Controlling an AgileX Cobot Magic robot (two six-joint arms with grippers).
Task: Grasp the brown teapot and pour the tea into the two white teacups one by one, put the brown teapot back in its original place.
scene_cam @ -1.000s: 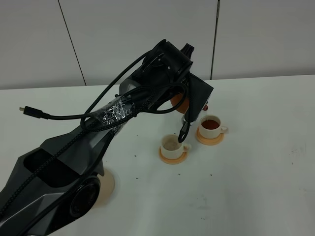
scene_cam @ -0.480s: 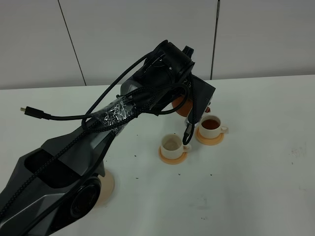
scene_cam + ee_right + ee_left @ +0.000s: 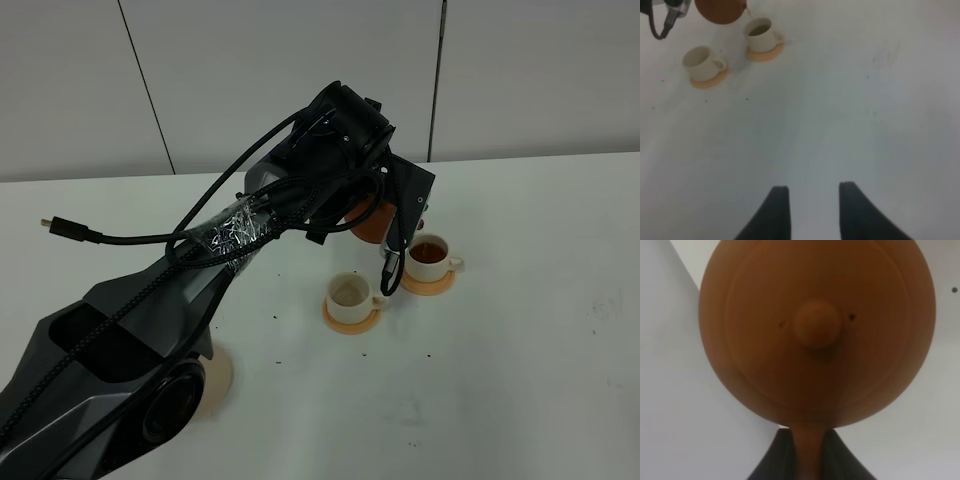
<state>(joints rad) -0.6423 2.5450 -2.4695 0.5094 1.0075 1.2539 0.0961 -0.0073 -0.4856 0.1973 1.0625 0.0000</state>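
Observation:
My left gripper [image 3: 808,442] is shut on the loop handle of the brown teapot [image 3: 815,325], which fills the left wrist view with its knob lid facing the camera. From above, the teapot [image 3: 368,224] hangs in the air, mostly hidden under the left wrist, just beside the right-hand white teacup [image 3: 430,254], which holds dark tea [image 3: 428,249]. The other white teacup [image 3: 349,292] looks nearly empty. Both stand on orange coasters. The right wrist view shows the teapot [image 3: 720,10], both teacups [image 3: 759,34] [image 3: 701,58], and my right gripper [image 3: 807,200] open, far from them.
The pale beige disc [image 3: 218,372], the original place, lies at the front left, partly hidden by the left arm's base. A black cable [image 3: 390,268] dangles from the left wrist down between the two cups. A few dark specks dot the white table [image 3: 520,350].
The left wrist with the teapot has shifted slightly right, toward the tea-filled cup, and the dangling cable swung with it. The cups have not moved.

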